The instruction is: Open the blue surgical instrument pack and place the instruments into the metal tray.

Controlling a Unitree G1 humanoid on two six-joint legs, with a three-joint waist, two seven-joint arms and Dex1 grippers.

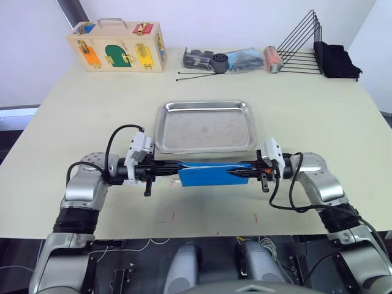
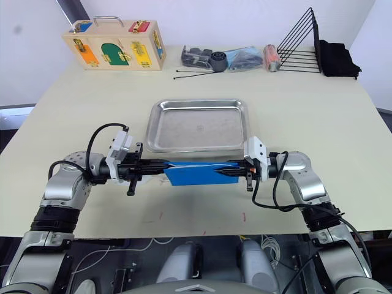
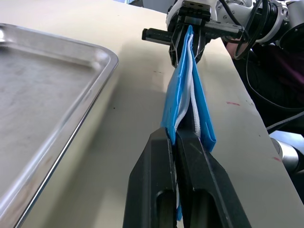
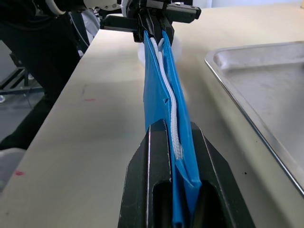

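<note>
Blue fabric surgical instrument pack (image 1: 211,174) hangs stretched between both grippers, just off the near rim of the shiny steel tray (image 1: 205,125) on the cream table (image 1: 73,122). Left gripper (image 1: 174,168) and right gripper (image 1: 236,173) each pinch one end, fingers pressed together on the fabric.

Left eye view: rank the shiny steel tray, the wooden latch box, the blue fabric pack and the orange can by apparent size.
1. Shiny steel tray, largest.
2. Wooden latch box, farther away, but clearly bigger than the pack.
3. Blue fabric pack, held edge-up between both grippers.
4. Orange can, clearly smallest.
</note>
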